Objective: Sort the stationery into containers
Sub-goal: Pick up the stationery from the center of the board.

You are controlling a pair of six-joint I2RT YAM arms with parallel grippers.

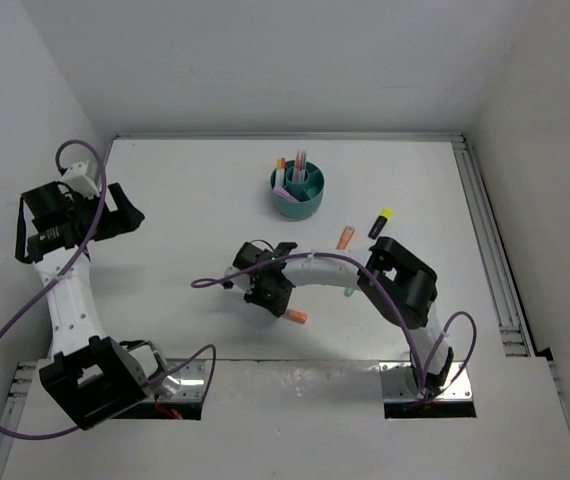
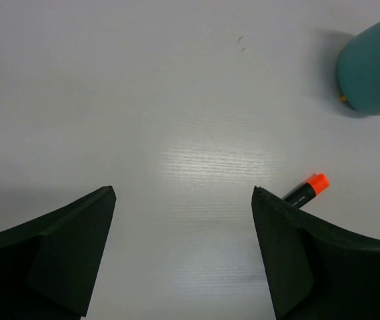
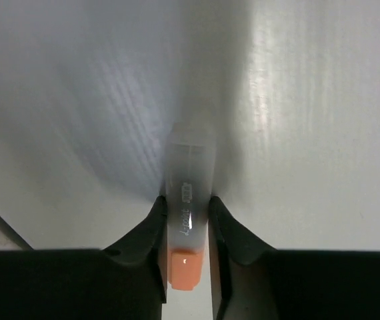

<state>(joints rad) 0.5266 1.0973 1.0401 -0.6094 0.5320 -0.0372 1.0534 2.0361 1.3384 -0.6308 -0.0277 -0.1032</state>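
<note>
The top external view looks down from above and behind the arm bases, far enough to show the whole surface [image 1: 195,200] and the teal cup [image 1: 296,192]. The left wrist view looks down past the left gripper [image 2: 184,190] from higher up, catching the cup at its upper right edge. The right wrist view sits close to the surface, tight on the right gripper [image 3: 185,200] and its clamped pen [image 3: 189,167].
</note>
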